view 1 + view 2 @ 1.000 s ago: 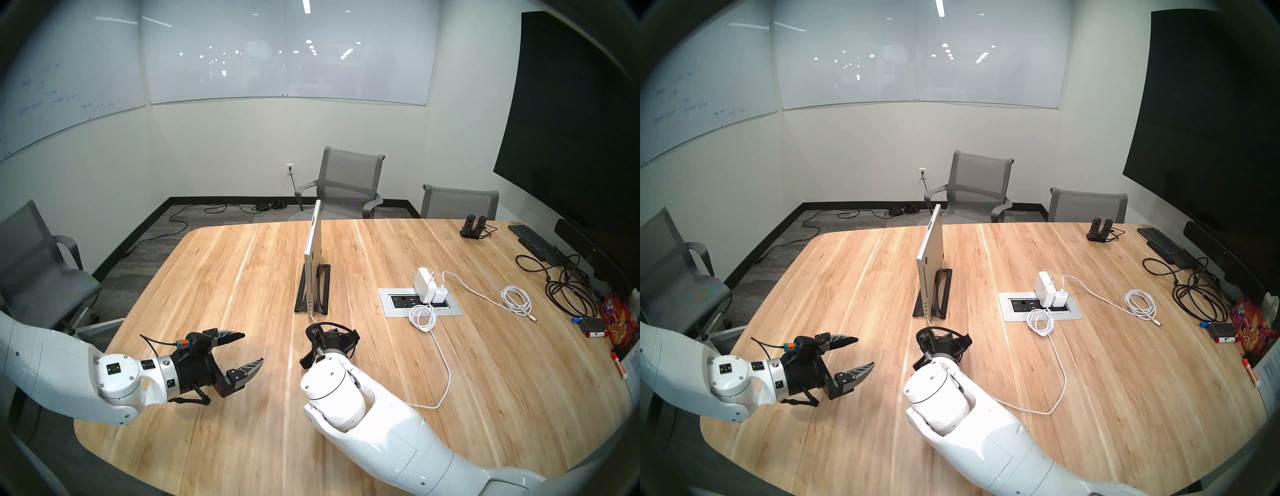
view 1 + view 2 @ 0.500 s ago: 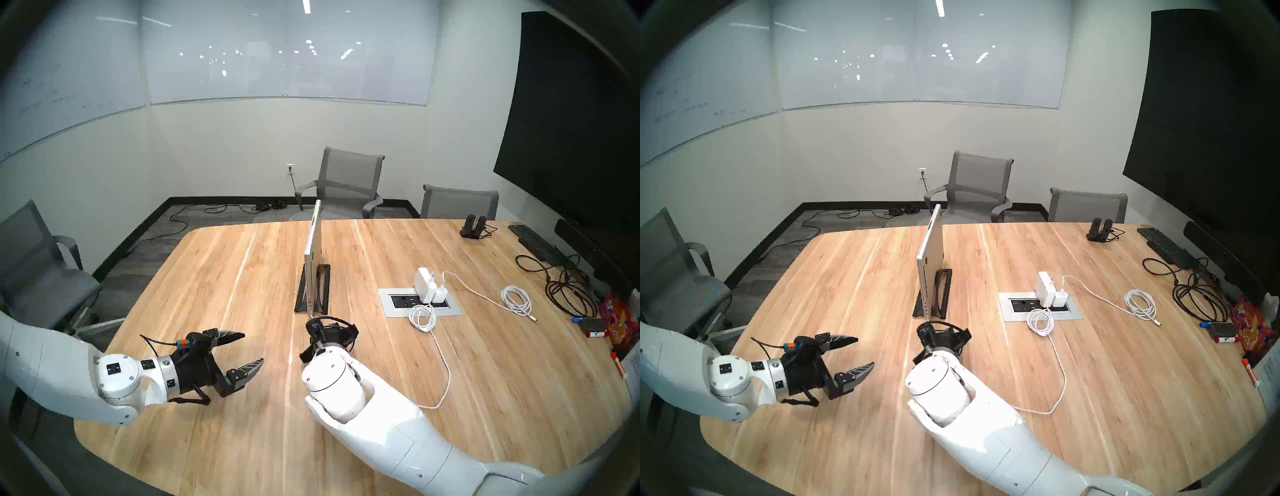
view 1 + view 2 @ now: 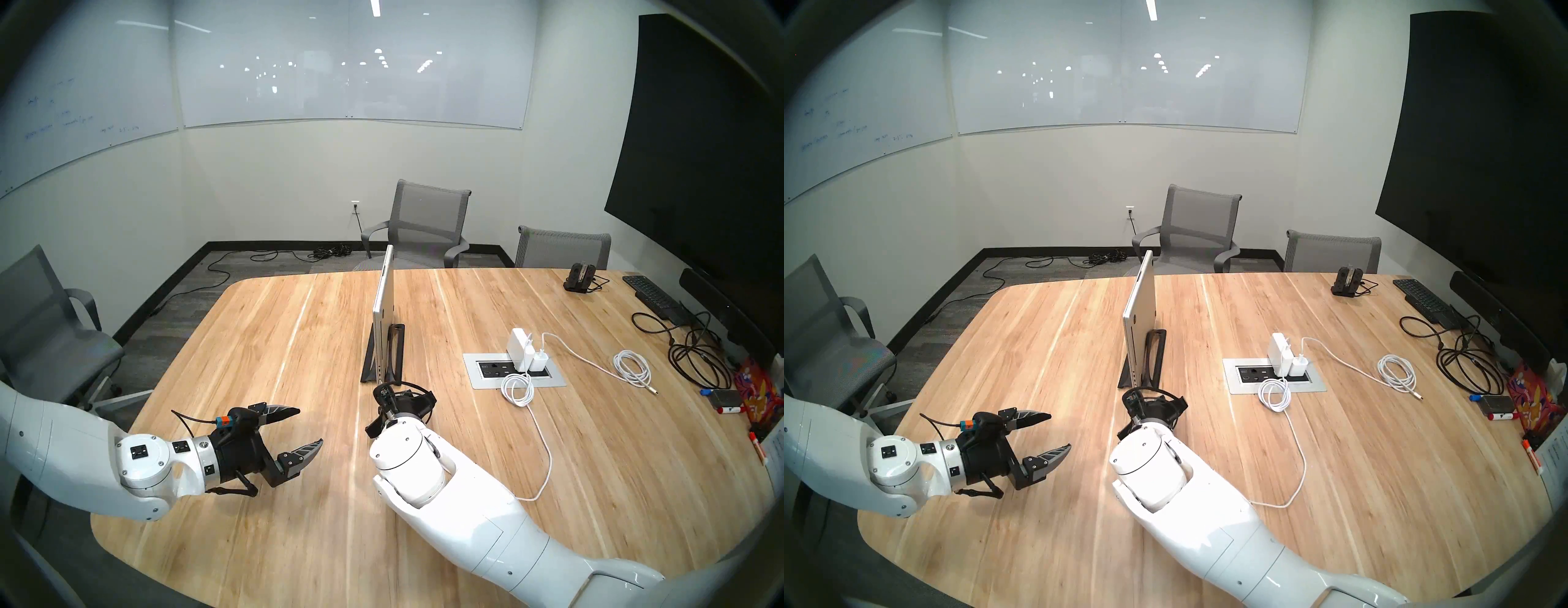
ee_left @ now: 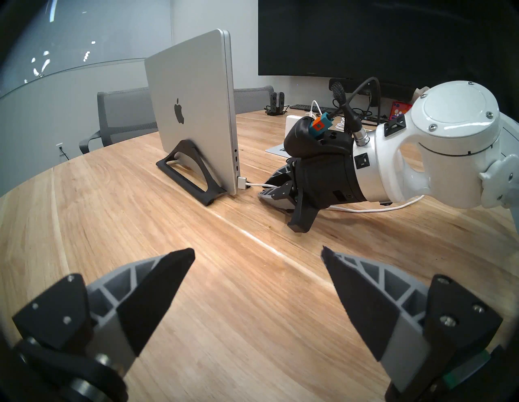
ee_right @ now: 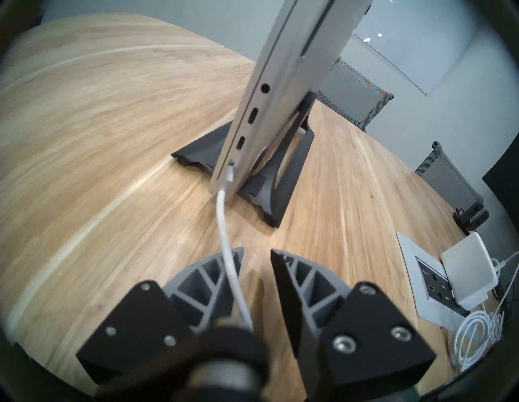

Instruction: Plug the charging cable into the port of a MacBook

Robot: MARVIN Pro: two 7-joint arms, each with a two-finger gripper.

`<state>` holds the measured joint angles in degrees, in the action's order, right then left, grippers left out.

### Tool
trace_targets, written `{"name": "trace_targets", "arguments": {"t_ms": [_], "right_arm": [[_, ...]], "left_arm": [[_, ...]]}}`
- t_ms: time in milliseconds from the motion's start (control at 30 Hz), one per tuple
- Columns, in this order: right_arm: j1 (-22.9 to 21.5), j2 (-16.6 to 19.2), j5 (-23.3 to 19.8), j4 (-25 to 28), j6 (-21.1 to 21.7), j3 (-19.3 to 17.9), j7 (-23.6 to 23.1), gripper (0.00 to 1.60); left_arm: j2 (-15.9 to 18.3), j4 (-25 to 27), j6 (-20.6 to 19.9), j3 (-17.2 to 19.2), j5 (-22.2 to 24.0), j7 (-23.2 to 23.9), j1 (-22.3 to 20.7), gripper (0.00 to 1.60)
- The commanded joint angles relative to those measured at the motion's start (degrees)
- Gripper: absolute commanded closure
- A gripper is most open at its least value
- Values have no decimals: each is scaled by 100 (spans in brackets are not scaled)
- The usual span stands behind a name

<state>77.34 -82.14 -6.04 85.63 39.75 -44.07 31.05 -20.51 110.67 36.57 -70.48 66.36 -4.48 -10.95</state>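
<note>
Even ceiling light, glare dots on the frosted glass wall panel (image 3: 352, 63); edges bend darkly, right-wrist foreground blurs.

The MacBook (image 4: 193, 112) is matte silver-grey with a black apple logo (image 4: 179, 111), seated in a black stand (image 4: 193, 179). The charging cable (image 5: 224, 224) running ahead of the right gripper (image 5: 256, 262) is white with a silver-white connector (image 4: 242, 181). Both grippers have black pads on grey ribbed fingers (image 4: 157, 294). The table (image 3: 263, 339) is pale, streaky wood. To the right gripper's right sits a white power brick (image 5: 471, 269).
</note>
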Motion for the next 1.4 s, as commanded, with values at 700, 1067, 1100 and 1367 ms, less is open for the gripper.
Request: {"name": "trace_targets", "arguments": {"t_ms": [700,1067,1100,1367], "right_arm": [[35,26,56,279,46,-43,-82,139],[117,98,72,391,164,-57,-117,160],[127,102,65,409,180,-62,-128,160],[130,193,145,512,246,41,-200,160]], "left_arm": [[-13,21,24,52,-15,-15,-40,0],[-13,21,24,52,-15,-15,-40,0],[-13,21,24,51,-15,-14,-40,0],[-14,21,24,51,-14,-14,-41,0]]}}
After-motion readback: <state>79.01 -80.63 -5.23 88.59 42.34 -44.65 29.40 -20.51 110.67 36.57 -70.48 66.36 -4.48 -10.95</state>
